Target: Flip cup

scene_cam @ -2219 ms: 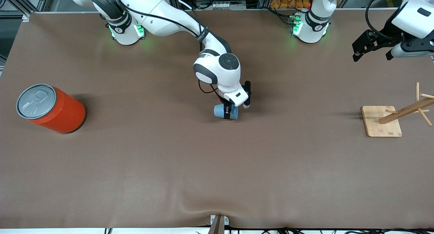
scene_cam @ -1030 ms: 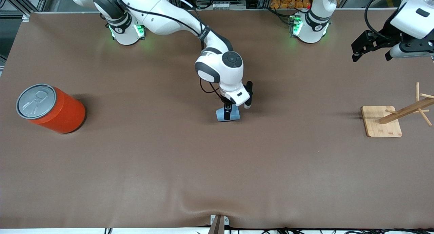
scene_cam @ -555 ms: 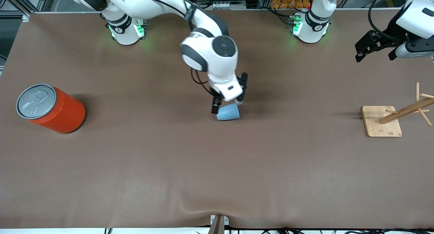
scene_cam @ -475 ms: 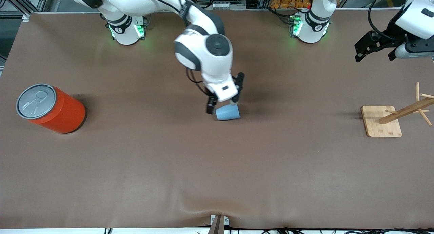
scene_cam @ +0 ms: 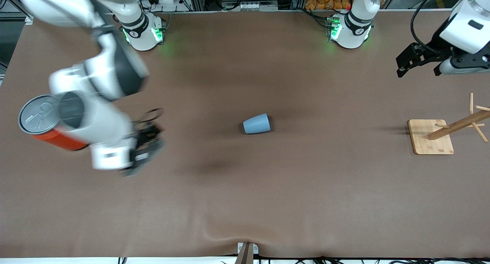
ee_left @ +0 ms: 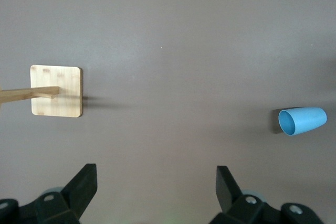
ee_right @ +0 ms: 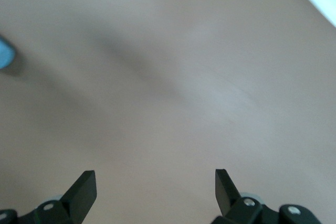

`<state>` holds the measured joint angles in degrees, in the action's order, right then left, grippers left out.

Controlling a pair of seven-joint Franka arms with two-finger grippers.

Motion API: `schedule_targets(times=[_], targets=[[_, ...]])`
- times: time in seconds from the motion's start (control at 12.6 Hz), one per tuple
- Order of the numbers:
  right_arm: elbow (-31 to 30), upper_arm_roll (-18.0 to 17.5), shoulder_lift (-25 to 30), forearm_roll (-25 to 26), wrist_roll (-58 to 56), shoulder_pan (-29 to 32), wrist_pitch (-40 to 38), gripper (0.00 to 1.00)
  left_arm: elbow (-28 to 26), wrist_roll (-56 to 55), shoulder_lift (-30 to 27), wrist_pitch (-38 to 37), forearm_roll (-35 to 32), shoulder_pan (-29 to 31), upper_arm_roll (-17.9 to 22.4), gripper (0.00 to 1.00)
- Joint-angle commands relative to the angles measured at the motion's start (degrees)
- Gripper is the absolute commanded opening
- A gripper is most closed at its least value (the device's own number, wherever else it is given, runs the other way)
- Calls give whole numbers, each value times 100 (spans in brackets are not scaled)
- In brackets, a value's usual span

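The light-blue cup (scene_cam: 256, 123) lies on its side at the middle of the table, its mouth toward the left arm's end. The left wrist view shows the cup (ee_left: 302, 121) with its darker inside, and a sliver of the cup (ee_right: 4, 53) shows in the right wrist view. My right gripper (scene_cam: 143, 149) is blurred, up over the table next to the orange can, well away from the cup. In its own wrist view the right gripper (ee_right: 155, 179) is open and empty. My left gripper (scene_cam: 417, 65) hangs open at the left arm's end of the table. The left gripper (ee_left: 156, 174) holds nothing.
A large orange can (scene_cam: 57, 139) with a grey lid stands at the right arm's end, partly covered by the right arm. A wooden peg stand on a square base (scene_cam: 430, 137) sits at the left arm's end, and the base (ee_left: 56, 91) shows in the left wrist view.
The right gripper has lifted off the cup and swung fast toward the orange can. The cup stays on its side where it was. The left arm has barely moved.
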<state>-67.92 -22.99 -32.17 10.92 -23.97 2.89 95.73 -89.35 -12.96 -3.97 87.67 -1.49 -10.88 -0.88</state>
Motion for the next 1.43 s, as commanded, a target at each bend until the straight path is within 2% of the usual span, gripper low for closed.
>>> schedule_targets(times=[0.0,0.08,0.16,0.32,0.4,0.55,0.79,1.03,1.35], targets=[[112,361,9,-178,-534,343,-133,100,49,-22,98,101,70,-37,-26,100],[121,696,96,-222,-1191,318,-151,100,58,-22,98,118,78,-45,-70,100],[51,1013,253,-518,-1459,309,-186,100,58,-31,98,179,131,-37,-148,100],[-37,1942,657,-1370,-798,21,-588,100,58,-22,90,180,149,-11,-210,100],[-63,2330,824,-1487,-132,-181,-826,100,58,-5,98,180,149,-2,-219,100],[-177,2430,1141,-1365,960,-219,-951,100,41,13,98,171,140,16,-220,100],[-660,2571,1607,-1373,2558,-227,-942,100,41,65,37,118,140,34,-220,100],[-1468,2589,2213,-1453,3213,-210,-723,100,23,-57,37,4,149,-28,-298,100],[-1820,2659,2469,-1453,3643,-210,-670,100,-38,-926,142,-14,140,-37,-694,100]])
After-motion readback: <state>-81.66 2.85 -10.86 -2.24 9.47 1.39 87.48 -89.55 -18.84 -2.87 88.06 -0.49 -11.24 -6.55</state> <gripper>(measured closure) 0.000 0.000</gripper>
